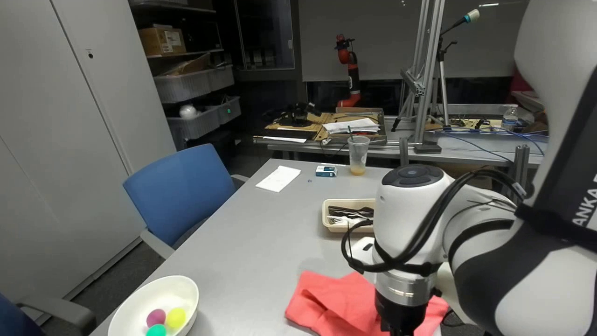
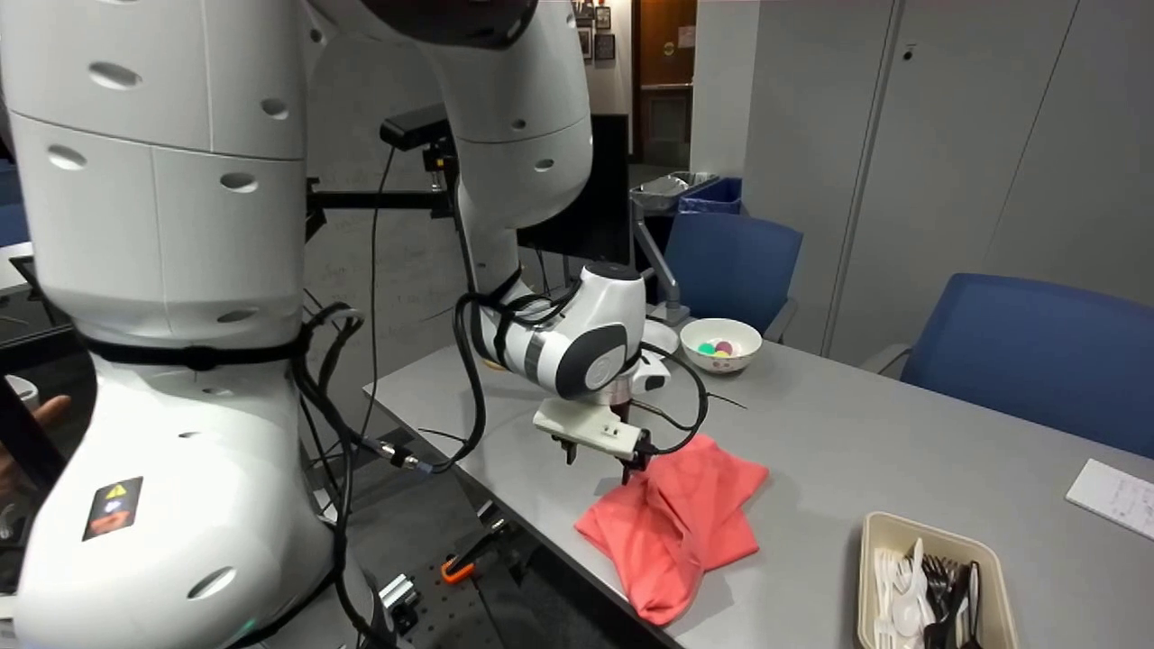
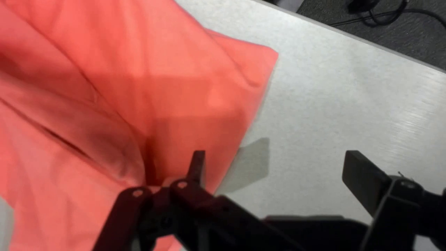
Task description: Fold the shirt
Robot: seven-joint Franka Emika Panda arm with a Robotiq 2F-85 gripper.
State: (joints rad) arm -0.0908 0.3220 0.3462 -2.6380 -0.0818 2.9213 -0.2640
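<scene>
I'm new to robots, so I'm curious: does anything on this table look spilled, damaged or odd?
Just the shirt: it lies rumpled on the table near the tool, bunched into a raised ridge, not neatly folded. I see no spill or damage.

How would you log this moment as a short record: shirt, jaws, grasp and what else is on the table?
shirt: coral-red, rumpled on the table, not neatly folded
jaws: open; in the wrist view one overlaps the shirt, the other the table
grasp: none seen; contact unclear
bowl: white, holding three balls (purple, yellow, green)
tray: white and black cutlery
other items: cup, small box, paper
</scene>
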